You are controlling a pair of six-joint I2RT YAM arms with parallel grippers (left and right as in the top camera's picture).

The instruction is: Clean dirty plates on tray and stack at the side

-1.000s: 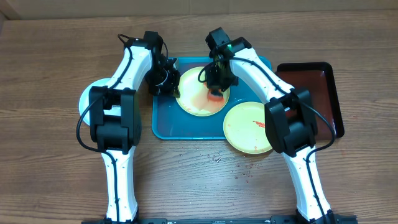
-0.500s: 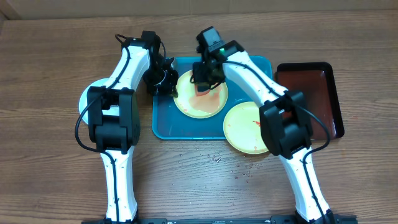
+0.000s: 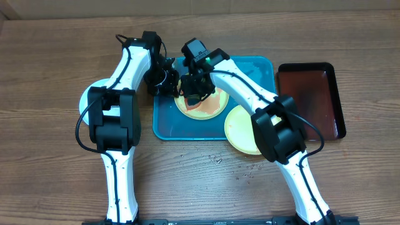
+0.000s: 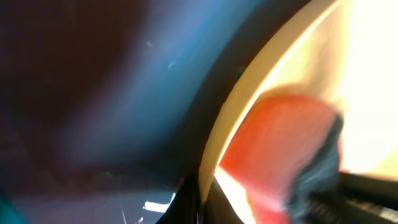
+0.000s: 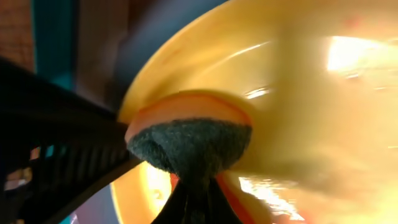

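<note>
A yellow-green plate (image 3: 211,107) lies in the turquoise tray (image 3: 165,125). My left gripper (image 3: 170,81) is shut on the plate's left rim; the left wrist view shows the rim (image 4: 249,99) pinched between the fingers (image 4: 200,202). My right gripper (image 3: 195,94) is shut on an orange sponge with a dark scouring face (image 5: 189,140) and presses it on the plate (image 5: 305,124) near the left rim. The sponge also shows in the left wrist view (image 4: 280,143). A second yellow-green plate (image 3: 240,130) with a red smear overlaps the tray's front right corner. A pale plate (image 3: 85,95) lies mostly hidden under the left arm.
A dark red-black tray (image 3: 312,87) lies on the wooden table to the right of the turquoise tray. Both arms cross over the turquoise tray's back left part. Small wet spots mark the table in front of the tray.
My right gripper has swept the sponge leftward across the plate, from its middle to near the left rim. The left gripper has kept its hold on the rim.
</note>
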